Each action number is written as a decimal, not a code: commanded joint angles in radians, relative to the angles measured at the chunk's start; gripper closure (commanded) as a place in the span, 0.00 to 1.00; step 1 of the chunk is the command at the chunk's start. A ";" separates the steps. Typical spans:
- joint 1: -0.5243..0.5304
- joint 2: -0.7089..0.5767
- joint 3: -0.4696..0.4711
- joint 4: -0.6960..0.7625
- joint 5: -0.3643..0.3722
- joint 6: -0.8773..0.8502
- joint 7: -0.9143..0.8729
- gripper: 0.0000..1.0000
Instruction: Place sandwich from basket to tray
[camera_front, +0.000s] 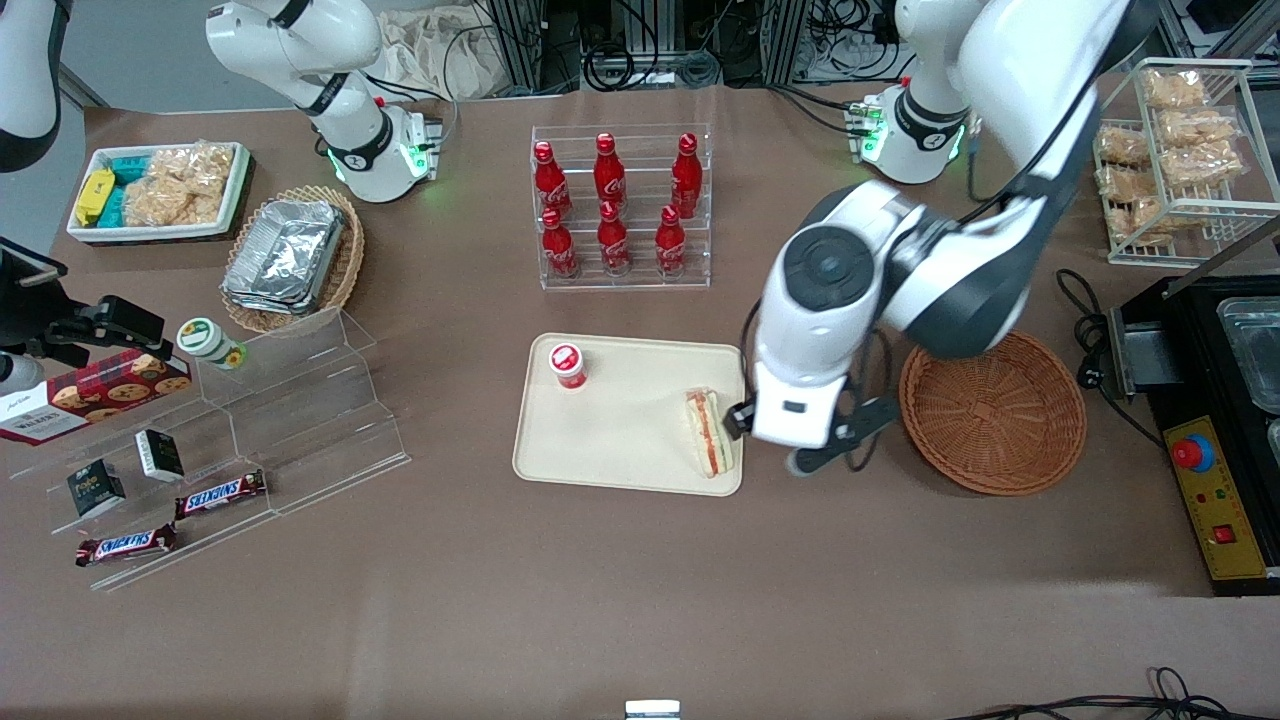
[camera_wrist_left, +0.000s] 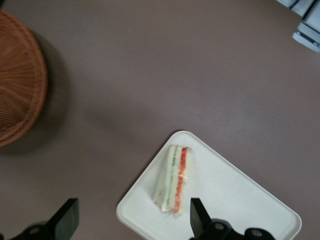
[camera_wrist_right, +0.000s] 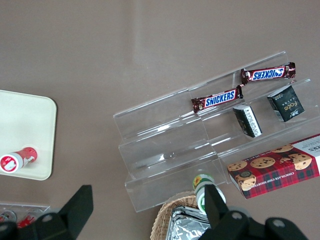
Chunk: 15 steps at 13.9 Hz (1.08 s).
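The sandwich (camera_front: 708, 432), a clear-wrapped white wedge with red and green layers, lies flat on the cream tray (camera_front: 620, 430), close to the tray edge nearest the basket. My gripper (camera_front: 800, 440) hovers above that edge of the tray, between the sandwich and the round reddish-brown basket (camera_front: 992, 412), which holds nothing. In the left wrist view the gripper (camera_wrist_left: 134, 205) is open, its two black fingers (camera_wrist_left: 199, 216) spread wide with nothing between them. The sandwich (camera_wrist_left: 174, 179) rests on the tray (camera_wrist_left: 240, 200) below them, and the basket (camera_wrist_left: 17, 85) shows off to the side.
A small red-capped bottle (camera_front: 568, 365) stands on the tray. A clear rack of red cola bottles (camera_front: 622, 205) stands farther from the front camera. Clear display steps with snack bars (camera_front: 220, 492) lie toward the parked arm's end. A black device (camera_front: 1215, 430) and a wire snack rack (camera_front: 1180, 160) are near the basket.
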 joint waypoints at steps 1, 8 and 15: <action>0.081 -0.149 -0.013 -0.108 -0.085 -0.016 0.094 0.00; 0.032 -0.440 0.360 -0.209 -0.330 -0.203 0.620 0.00; -0.027 -0.704 0.630 -0.456 -0.384 -0.202 1.034 0.00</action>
